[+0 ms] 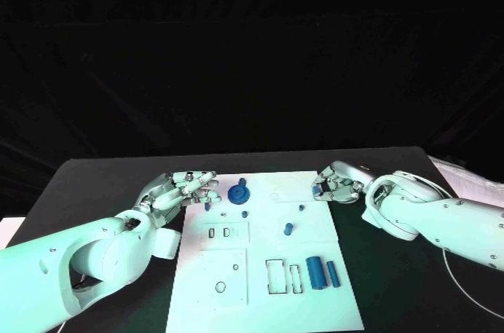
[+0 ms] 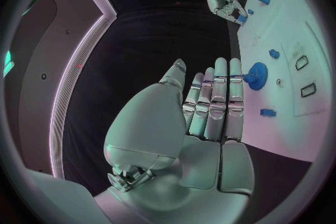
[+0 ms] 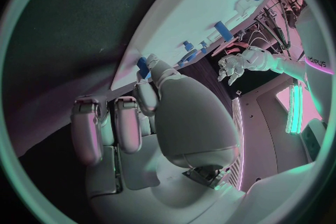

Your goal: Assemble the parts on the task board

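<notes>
You have the task board (image 1: 263,275) lying on the black table (image 1: 95,180) with its long axis running away from the robot; near its front right, two blue cylinders (image 1: 316,272) lie along that axis, and a blue gear (image 1: 239,194) sits near the far edge. Your left hand (image 1: 180,190) hovers over the far-left corner, fingers straight together, holding nothing. Your right hand (image 1: 336,183) pinches a small blue part (image 3: 143,63) at the far-right edge, clearest from its wrist.

Matt white task board (image 1: 263,275), glossy blue plastic parts (image 1: 316,272), matt black table (image 1: 95,180).
</notes>
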Controlling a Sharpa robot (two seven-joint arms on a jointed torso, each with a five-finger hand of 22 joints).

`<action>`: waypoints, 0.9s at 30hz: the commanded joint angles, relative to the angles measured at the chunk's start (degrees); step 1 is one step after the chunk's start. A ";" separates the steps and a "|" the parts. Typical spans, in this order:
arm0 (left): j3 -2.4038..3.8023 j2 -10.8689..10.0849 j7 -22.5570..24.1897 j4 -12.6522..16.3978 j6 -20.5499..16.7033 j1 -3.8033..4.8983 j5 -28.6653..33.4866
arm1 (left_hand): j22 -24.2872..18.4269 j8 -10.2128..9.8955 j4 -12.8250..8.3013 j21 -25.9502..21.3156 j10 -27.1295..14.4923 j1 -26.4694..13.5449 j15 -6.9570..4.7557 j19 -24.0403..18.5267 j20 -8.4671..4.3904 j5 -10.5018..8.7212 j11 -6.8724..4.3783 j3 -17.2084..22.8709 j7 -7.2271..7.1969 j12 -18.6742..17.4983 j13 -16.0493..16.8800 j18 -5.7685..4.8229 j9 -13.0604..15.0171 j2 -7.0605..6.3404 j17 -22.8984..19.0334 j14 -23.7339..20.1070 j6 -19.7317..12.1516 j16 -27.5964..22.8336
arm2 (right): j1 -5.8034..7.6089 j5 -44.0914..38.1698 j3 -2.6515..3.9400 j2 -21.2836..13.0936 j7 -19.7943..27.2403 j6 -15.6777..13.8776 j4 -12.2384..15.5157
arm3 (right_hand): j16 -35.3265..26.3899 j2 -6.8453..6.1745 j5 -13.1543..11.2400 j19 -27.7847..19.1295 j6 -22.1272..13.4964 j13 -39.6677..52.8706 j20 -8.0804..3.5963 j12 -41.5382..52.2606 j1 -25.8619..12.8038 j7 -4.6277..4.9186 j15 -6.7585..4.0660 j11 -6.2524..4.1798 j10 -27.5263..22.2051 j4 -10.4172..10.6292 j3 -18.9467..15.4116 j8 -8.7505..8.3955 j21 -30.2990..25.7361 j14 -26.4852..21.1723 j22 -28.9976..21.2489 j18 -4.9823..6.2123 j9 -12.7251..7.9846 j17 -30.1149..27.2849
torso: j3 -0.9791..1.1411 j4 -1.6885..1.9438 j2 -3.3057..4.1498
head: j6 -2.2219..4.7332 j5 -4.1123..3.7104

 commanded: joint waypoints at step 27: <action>0.03 0.42 1.74 -3.78 0.80 0.01 1.47 | 0.08 -0.23 -0.43 0.29 0.13 0.48 0.11 0.44 -0.10 0.00 0.35 0.13 0.17 -0.29 -0.08 0.60 -0.03 0.45 0.17 -0.14 0.08 -0.25 | 0.21 -7.14 0.02 12.62 -15.27 -1.30 11.43 | -0.69 1.67 0.50 0.66 1.27 -1.38 -0.70 -1.83 -1.50 -1.04 -0.46 -1.15 -0.14 0.61 0.92 0.31 -0.43 4.04 7.81 -0.37 0.39 6.43 | -0.95 0.54 -1.02 | -2.25 2.09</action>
